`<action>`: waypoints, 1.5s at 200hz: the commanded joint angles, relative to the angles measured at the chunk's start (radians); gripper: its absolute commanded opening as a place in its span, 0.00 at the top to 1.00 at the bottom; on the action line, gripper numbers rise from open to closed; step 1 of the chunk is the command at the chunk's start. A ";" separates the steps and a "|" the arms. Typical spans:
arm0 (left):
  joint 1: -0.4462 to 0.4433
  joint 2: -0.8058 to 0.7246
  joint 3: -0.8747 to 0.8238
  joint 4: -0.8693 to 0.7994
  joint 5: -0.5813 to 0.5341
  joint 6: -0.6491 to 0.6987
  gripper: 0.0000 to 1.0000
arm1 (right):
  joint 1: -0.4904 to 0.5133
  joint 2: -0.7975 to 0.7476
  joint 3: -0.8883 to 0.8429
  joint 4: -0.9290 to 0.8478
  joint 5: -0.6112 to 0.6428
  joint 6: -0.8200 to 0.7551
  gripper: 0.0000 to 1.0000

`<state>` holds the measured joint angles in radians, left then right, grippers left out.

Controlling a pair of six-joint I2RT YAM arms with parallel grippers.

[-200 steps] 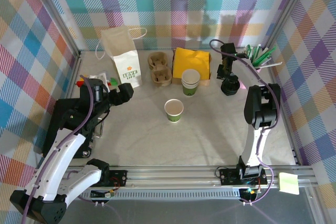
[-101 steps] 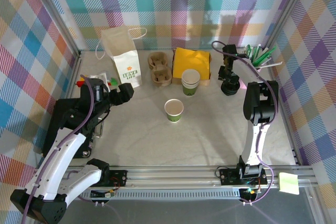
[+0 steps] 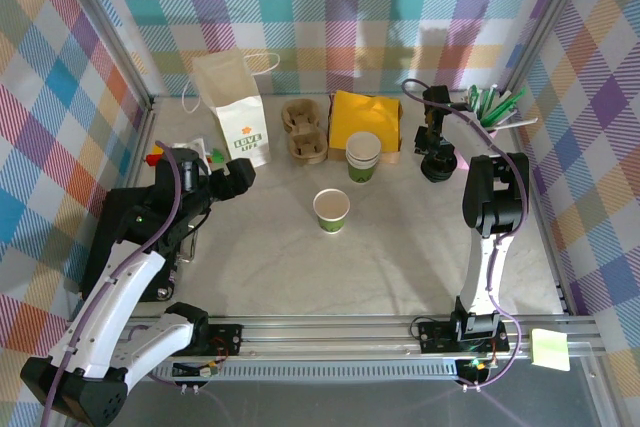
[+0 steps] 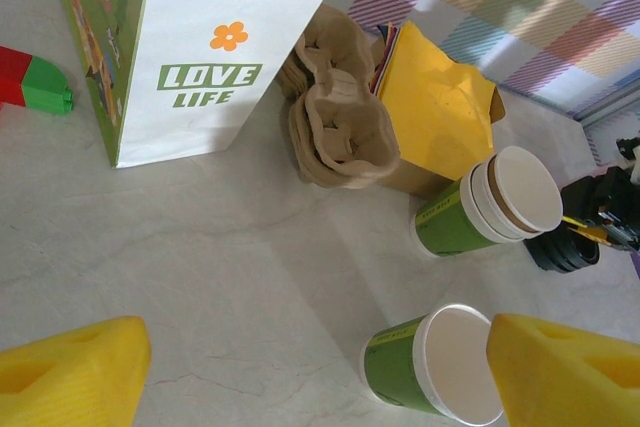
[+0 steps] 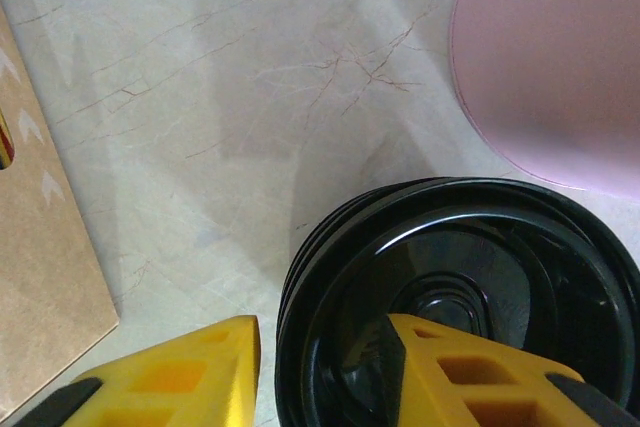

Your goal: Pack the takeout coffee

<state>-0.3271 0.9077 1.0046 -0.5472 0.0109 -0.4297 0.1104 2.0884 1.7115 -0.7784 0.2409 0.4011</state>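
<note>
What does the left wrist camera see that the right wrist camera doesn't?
Left wrist, not right wrist: the white paper bag, the brown cup tray, the yellow napkins, the takeout coffee and a cup stack. Right wrist, not left wrist: the pink holder, seen close up. Both: the pale table and the black lids.

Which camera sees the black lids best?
The right wrist camera: the black lids sit up close, rim sharp, with the right gripper astride it. The top camera has them small, partly under that gripper; the left wrist camera, tiny at its right edge.
</note>
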 commanded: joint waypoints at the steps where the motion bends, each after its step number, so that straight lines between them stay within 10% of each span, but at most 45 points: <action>1: -0.010 -0.013 0.031 0.001 0.015 0.017 0.14 | -0.007 0.022 0.037 -0.004 -0.014 -0.019 0.64; 189: -0.010 -0.019 0.026 0.002 0.030 0.009 0.14 | -0.009 -0.163 -0.022 -0.018 -0.050 -0.021 0.85; 252: -0.037 0.009 0.017 0.077 0.111 -0.028 0.15 | 0.003 -0.441 -0.179 0.120 -0.510 0.152 0.89; 300: -0.245 0.099 0.038 0.210 0.084 -0.030 0.17 | 0.110 -0.629 -0.320 0.295 -0.697 0.360 0.90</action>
<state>-0.4828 0.9646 1.0065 -0.4480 0.0879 -0.4530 0.1585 1.5345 1.4590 -0.6155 -0.2932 0.6102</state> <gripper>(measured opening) 0.830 0.111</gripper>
